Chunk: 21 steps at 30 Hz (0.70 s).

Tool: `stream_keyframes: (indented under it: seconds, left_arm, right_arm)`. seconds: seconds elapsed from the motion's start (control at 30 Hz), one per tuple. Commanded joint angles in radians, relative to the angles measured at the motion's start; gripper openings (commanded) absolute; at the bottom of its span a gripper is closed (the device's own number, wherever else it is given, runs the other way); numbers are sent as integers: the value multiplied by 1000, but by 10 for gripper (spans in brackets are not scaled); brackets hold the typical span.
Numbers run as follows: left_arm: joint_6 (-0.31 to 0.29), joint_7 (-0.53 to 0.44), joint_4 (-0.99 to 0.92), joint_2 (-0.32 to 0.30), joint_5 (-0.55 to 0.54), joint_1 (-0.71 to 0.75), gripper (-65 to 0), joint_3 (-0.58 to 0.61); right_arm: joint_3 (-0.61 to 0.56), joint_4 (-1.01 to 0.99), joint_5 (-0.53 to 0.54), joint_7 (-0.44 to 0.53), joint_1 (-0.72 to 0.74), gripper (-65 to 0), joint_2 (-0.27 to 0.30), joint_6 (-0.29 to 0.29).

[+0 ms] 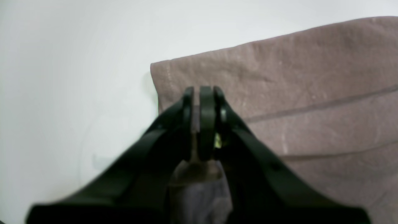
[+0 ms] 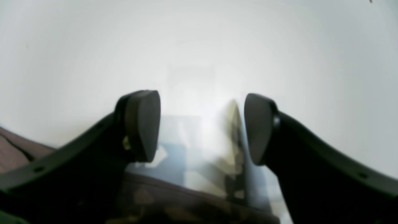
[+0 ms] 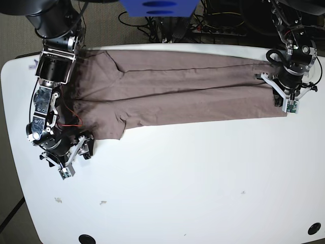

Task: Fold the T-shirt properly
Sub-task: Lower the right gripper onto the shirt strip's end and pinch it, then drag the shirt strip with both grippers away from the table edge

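Note:
The T-shirt (image 3: 177, 96) lies as a long taupe band across the far half of the white table (image 3: 193, 178), sleeves at the left end. My left gripper (image 3: 279, 97) sits at the band's right end. In the left wrist view it (image 1: 202, 93) is shut, with a fold of the T-shirt (image 1: 311, 77) pinched between its fingers. My right gripper (image 3: 86, 146) rests on the table just left of the near sleeve. In the right wrist view it (image 2: 202, 124) stands open with nothing between the pads, and the T-shirt's (image 2: 12, 149) edge shows at lower left.
Cables and a blue object (image 3: 160, 6) lie beyond the table's far edge. Round black holes (image 3: 87, 238) mark the table's front corners. White tabletop stretches in front of the shirt.

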Motion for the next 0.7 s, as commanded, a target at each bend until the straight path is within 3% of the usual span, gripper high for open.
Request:
stream_keyframes:
  seconds: [0.0, 0.23, 0.27, 0.5, 0.67]
  left_arm:
    - [2, -27, 12, -12, -6, -1, -618, -8]
    - [1, -27, 10, -13, -5, -6, -621, -7]
    - [12, -19, 4, -2, 2, -24, -624, 6]
    - [12, -10, 4, 3, 22, -82, -624, -8]
    - [12, -10, 9, 4, 25, -108, -624, -60]
  right_arm:
    - [-8, 0, -12, -51, -3, -232, 3, 19]
    - [-10, -9, -4, -58, 5, -261, 1, 19]
    - [-21, -2, 33, -20, -24, -259, -44, -8]
    - [-21, 0, 33, -21, -24, -261, -52, -8]
    - [-14, 3, 33, -80, -22, -261, -52, -8]
